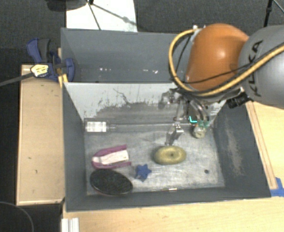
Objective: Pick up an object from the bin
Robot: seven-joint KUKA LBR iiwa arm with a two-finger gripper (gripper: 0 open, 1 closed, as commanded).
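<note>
Trouble looks likeliest around the olive-green ring (169, 155), the thing nearest the gripper (184, 128), lying flat on the floor of the bin (238, 149) just in front of it. From where I stand I cannot tell how far the gripper is open, and I see nothing held in it. A ring that low and flat could slide away or tip out of a pinch, and coming down too hard would strike the metal floor. A small blue star (142, 171), a purple and white packet (112, 157), a black oval pad (111, 182) and a clear bottle (96, 126) lie farther left, the star close to the ring.
</note>
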